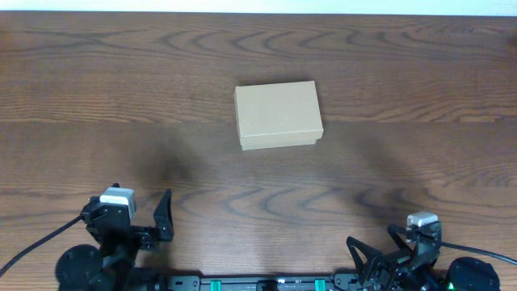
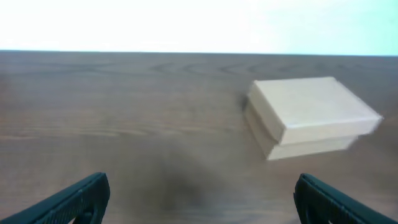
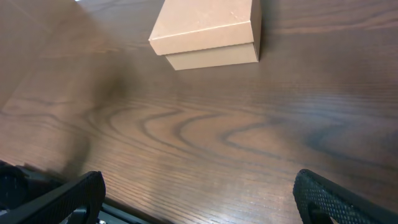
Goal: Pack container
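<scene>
Grip the container (image 1: 279, 115), toward the counter's (image 1: 81, 97) far edge, gently by its sides: light, crushable cardboard. Left end effector (image 2: 202, 182) and right end effector (image 3: 199, 177) gape wide.

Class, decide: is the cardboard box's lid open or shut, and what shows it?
Shut. On the container, the lid lies flat over the base in every view; no interior shows.

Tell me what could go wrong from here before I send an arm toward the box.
1. The container is shut and sits loose on the smooth table; prying it open one-handed may just slide it.
2. Nothing to pack shows in any view.
3. The left gripper and right gripper, both open, face it; reaching together they could collide.
</scene>
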`<state>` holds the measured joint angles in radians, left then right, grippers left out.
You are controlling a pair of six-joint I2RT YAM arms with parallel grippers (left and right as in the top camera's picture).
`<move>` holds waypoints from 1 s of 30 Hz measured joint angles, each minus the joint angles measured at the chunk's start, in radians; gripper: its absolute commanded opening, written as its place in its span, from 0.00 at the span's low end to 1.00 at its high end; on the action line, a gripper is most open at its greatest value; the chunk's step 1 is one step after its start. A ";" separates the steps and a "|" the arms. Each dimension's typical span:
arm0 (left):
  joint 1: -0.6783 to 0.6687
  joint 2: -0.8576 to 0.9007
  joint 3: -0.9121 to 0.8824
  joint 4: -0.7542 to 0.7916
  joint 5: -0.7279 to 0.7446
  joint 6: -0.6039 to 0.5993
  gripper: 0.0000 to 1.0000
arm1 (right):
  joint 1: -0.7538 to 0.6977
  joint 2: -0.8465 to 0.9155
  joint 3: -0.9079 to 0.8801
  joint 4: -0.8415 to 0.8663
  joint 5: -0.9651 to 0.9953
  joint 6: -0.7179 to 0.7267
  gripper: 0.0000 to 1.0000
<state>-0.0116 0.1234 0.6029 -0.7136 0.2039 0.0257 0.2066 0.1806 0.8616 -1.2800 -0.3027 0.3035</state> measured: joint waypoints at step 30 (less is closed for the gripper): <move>0.018 -0.109 -0.466 0.322 0.157 0.000 0.95 | 0.000 0.000 -0.001 -0.002 0.000 0.000 0.99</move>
<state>0.0067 0.0139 0.1368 -0.3920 0.3611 0.0254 0.2066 0.1810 0.8608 -1.2816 -0.3023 0.3038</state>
